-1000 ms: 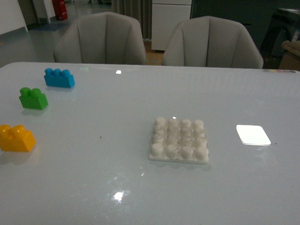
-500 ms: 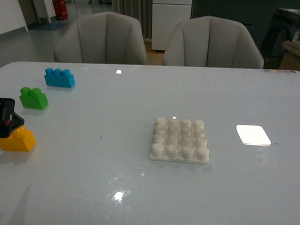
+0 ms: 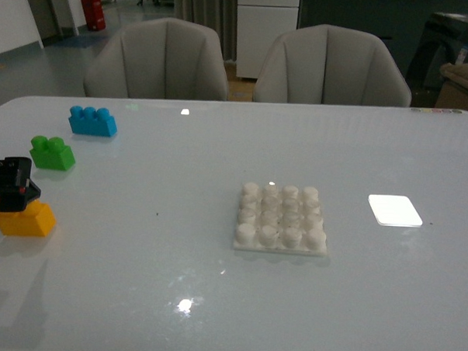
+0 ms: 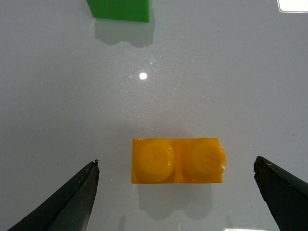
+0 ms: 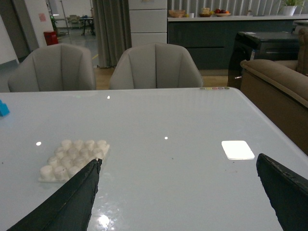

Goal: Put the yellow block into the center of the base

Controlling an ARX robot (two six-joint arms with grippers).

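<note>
At the near left of the table (image 3: 152,281), hovering the left gripper (image 3: 12,185) right over the yellow block (image 3: 26,221), with jaws spread wide, one off each short end of the brick, touching neither as far as the wrist view shows. Pinching nothing yet. Lying flat on the tabletop, studs up, near the green brick (image 3: 52,153) and well apart from the base (image 3: 281,218), with the blue brick (image 3: 93,121) farther back. Sitting bare toward the table's middle, showing every stud uncovered, centre free. Hanging the right gripper (image 5: 178,159) out of the front view, likewise spread and carrying nothing, looking across the table toward the base and a glowing white rectangle (image 5: 237,149). Judging progress as early: approach roughly lined up over the block, nothing picked up, nothing placed. Remaining, by this reading: lowering, closing on the block, lifting, carrying across to the base, seating onto the centre studs, pressing down, letting go.
</note>
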